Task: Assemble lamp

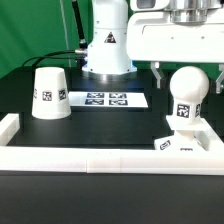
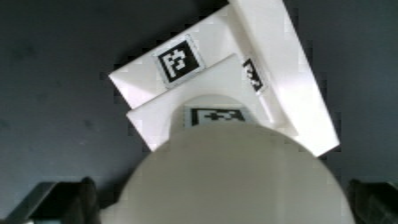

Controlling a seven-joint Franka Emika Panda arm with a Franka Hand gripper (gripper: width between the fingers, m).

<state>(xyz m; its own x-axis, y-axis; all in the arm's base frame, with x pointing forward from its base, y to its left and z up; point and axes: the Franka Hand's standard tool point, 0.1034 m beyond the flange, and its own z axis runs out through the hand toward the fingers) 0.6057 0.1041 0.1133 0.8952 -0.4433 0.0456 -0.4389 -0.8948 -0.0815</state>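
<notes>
The white round-headed bulb [image 1: 187,90] stands upright on the flat square base [image 1: 196,146] at the exterior view's right. My gripper [image 1: 187,78] hangs over the bulb's head, its dark fingers [image 1: 160,73] on either side, open, with gaps to the head. In the wrist view the bulb's head [image 2: 231,175] fills the near part between the two fingers [image 2: 57,203], and the tagged base [image 2: 187,62] lies beyond it. The tapered shade [image 1: 50,92] stands mouth down at the exterior view's left, apart from the gripper.
The marker board [image 1: 105,99] lies flat at the table's middle back. The long white border rail [image 1: 90,160] runs along the front, with a corner piece [image 1: 9,126] at the left. The robot's own base [image 1: 107,45] stands behind.
</notes>
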